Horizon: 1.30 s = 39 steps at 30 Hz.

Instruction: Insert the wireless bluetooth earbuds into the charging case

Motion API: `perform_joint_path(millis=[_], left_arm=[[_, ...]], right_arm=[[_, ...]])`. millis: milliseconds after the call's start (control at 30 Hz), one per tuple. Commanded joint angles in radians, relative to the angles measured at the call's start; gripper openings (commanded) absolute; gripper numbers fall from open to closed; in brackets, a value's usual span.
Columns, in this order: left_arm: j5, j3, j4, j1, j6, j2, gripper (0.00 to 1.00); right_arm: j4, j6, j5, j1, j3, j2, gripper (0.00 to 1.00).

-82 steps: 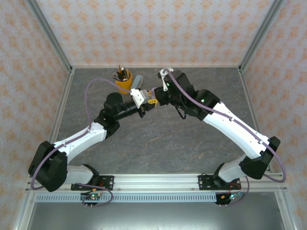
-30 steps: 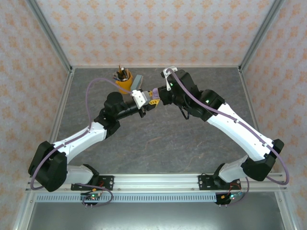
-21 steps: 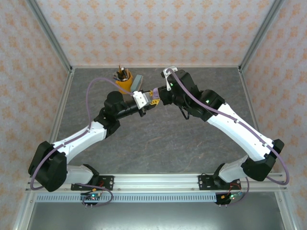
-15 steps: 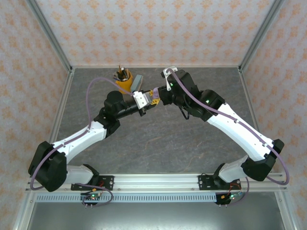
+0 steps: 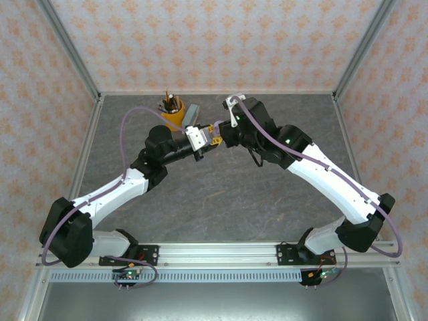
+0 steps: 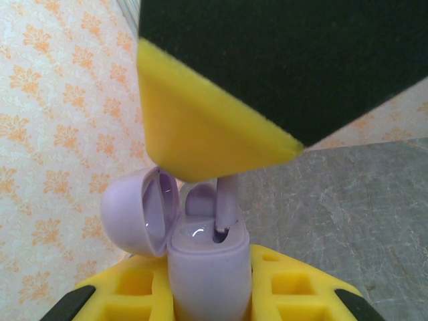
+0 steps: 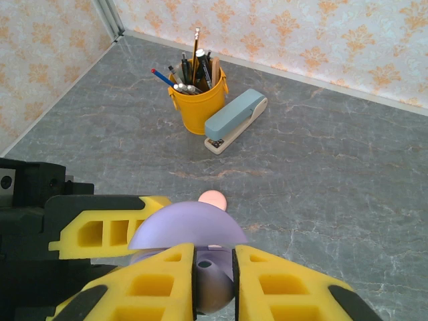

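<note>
Earbud [image 6: 226, 200], lilac, stood stem-down in the open charging case [image 6: 208, 267], pinched by the right end effector [image 7: 214, 259]. The left end effector [image 6: 210, 289] clamped the case above the surface [image 5: 234, 194], near a yellow pencil cup [image 7: 197, 101] and a stapler [image 7: 234, 120].

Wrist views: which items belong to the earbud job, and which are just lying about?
Job:
- open lilac case, held in the left gripper
- lilac earbud, held in the right gripper, stem at the case's slot

Lying about:
- pencil cup
- stapler
- pink round piece beyond the case
</note>
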Motion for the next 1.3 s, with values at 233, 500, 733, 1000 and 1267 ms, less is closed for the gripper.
perform_joint_path(millis=[233, 500, 733, 1000, 1267], left_arm=[[0.023, 0.038, 0.025, -0.007, 0.002, -0.002, 0.00], [0.034, 0.038, 0.036, -0.007, -0.024, 0.007, 0.00], [0.041, 0.023, 0.087, -0.007, -0.073, 0.020, 0.00], [0.046, 0.023, 0.098, -0.010, -0.099, 0.033, 0.00], [0.043, 0.016, 0.103, -0.008, -0.110, 0.032, 0.00]], right_arm=[[0.005, 0.001, -0.023, -0.004, -0.007, 0.026, 0.20], [-0.007, -0.013, -0.058, -0.004, 0.017, 0.054, 0.20], [-0.034, -0.026, -0.075, -0.004, 0.046, 0.097, 0.21], [-0.032, -0.011, -0.016, -0.004, 0.068, 0.087, 0.36], [-0.021, 0.014, 0.010, -0.004, 0.096, 0.038, 0.54]])
